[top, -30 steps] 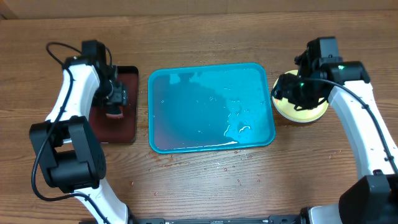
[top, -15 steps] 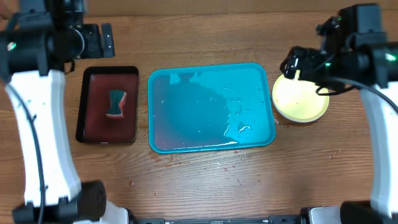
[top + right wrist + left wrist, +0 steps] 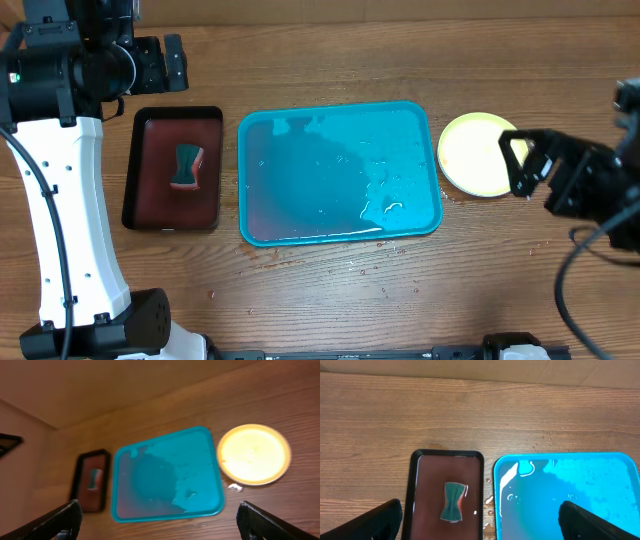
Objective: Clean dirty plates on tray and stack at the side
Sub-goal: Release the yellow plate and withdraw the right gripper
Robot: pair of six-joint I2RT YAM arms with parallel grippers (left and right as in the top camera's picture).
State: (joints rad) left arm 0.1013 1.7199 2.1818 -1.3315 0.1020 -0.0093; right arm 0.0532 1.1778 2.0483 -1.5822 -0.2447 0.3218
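Pulled the left gripper (image 3: 165, 63) up off the black tray (image 3: 128, 170) to the table's far left corner, jaws spread wide and empty. Left the sponge (image 3: 186, 166) inside. Kept the tray (image 3: 340, 238) mid-table. Drew the right gripper (image 3: 522, 165) back from the plate (image 3: 475, 152) near the right edge, likewise spread and empty.

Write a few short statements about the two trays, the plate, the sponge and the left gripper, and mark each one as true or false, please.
1. No plate lies on the blue tray. True.
2. The yellow-green plate sits inside the black tray. False: it rests on the table beside the blue tray, on the right arm's side.
3. The sponge lies in the black tray. True.
4. The left gripper is closed on the sponge. False: it is open, holds nothing, and is away from the black tray.
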